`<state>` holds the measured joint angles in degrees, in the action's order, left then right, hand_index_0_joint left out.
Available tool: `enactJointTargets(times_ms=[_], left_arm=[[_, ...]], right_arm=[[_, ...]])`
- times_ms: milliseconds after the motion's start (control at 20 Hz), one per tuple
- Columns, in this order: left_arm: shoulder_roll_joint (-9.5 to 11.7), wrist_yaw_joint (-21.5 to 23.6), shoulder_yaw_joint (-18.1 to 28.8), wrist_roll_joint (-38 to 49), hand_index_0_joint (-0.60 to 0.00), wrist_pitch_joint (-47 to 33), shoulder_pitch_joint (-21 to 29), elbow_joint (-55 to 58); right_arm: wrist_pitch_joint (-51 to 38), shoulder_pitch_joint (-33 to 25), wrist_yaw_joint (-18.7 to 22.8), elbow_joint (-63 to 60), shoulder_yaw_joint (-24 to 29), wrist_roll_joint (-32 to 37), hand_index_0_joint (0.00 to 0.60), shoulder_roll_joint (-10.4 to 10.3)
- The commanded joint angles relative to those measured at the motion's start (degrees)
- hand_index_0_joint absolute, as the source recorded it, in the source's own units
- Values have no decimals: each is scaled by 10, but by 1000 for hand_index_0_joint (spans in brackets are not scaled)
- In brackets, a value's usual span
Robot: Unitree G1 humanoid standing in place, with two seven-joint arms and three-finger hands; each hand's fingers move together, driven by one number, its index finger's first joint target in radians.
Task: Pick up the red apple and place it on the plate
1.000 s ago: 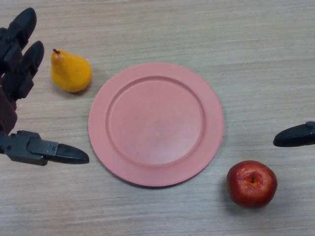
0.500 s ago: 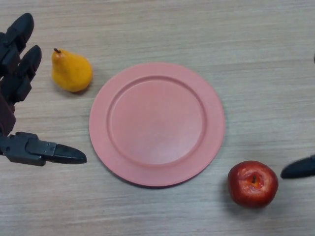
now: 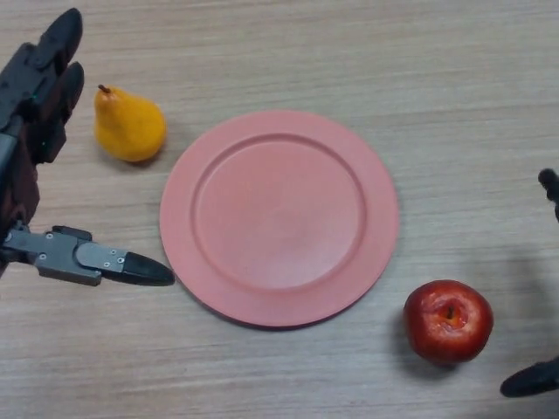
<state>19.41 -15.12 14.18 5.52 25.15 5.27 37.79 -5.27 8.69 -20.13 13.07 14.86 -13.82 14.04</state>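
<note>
Head view: apple [image 3: 448, 320] just beside right hand [image 3: 531, 381].

red apple [image 3: 448, 320], pink plate [image 3: 279, 140], yellow pear [image 3: 129, 127], wood-grain table [image 3: 454, 105]

The pale wood-grain table top [image 3: 454, 105] looks like matt laminate, its fine streaks running crosswise; the round pink plate [image 3: 279, 310] seems smooth plastic with a soft, low sheen; the glossy red apple [image 3: 448, 320] shows bright highlights on a waxy, polished skin; the yellow pear [image 3: 129, 127] looks smooth and satin, less shiny; the black left hand [image 3: 35, 96] appears matt hard plastic, with a grey metal-looking segment on its thumb.
</note>
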Motion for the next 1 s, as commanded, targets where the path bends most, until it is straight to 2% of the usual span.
enactJointTargets(times_ms=[50,100,150,200,300,450,650,700,750,800,950,1000], left_arm=[[12,3,18,-11,0,-90,15,35],[10,2,18,-11,0,-91,14,37],[9,2,18,-11,0,-92,12,38],[5,2,19,-9,0,-97,7,39],[-3,12,23,-5,0,-108,-3,36],[-4,20,29,-2,0,-113,-8,38],[-2,34,51,25,0,-104,-14,45],[-1,29,56,37,0,-92,-17,54],[0,27,58,40,0,-90,-17,57],[4,28,60,44,0,-65,-14,77],[13,35,81,86,0,-5,12,119],[24,49,89,109,0,2,26,124]], right_arm=[[-77,-2,25,15,-18,-16,0,9],[-74,-2,28,11,-22,-23,149,9],[-68,-2,30,7,-27,-31,250,10],[-41,0,32,5,-41,-42,399,9],[35,5,22,20,-72,-54,600,9],[74,-13,15,45,-78,-60,600,14],[129,-127,10,79,-103,-72,600,29],[161,-172,4,87,-122,-67,600,26],[171,-194,3,87,-132,-68,600,25],[233,-234,5,102,-157,-53,600,5],[281,-295,21,81,-227,-71,600,-21],[319,-313,64,66,-265,-35,600,-28]])
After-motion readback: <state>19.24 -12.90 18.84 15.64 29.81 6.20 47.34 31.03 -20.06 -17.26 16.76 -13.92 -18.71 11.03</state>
